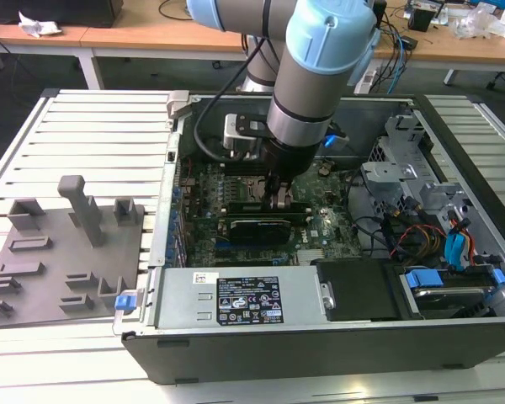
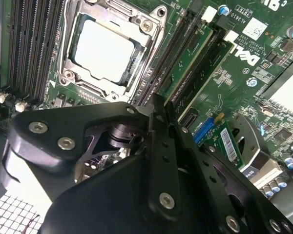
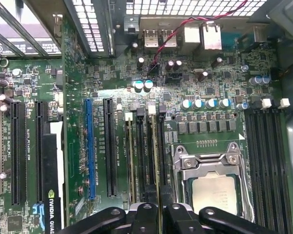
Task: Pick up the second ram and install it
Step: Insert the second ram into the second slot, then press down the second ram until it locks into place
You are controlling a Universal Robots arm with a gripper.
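Observation:
The second ram (image 2: 190, 56) is a narrow green stick standing on edge in a slot right beside the CPU socket (image 2: 105, 48). In the first wrist view the second ram (image 3: 154, 146) runs from a white clip down between my black fingers. My gripper (image 2: 162, 109) is shut on its middle, low inside the open computer case. In the exterior view my gripper (image 1: 278, 200) reaches down onto the motherboard, and in the first wrist view my gripper (image 3: 158, 207) straddles the stick's thin top edge. Another green stick (image 2: 207, 73) stands in a parallel slot farther from the socket.
A grey slotted holder block (image 1: 67, 244) lies on the slatted table at the exterior view's left. A black graphics card (image 1: 257, 227) sits just in front of my gripper. The power supply (image 1: 236, 299), drive cage (image 1: 404, 160) and loose cables (image 1: 404, 227) crowd the case.

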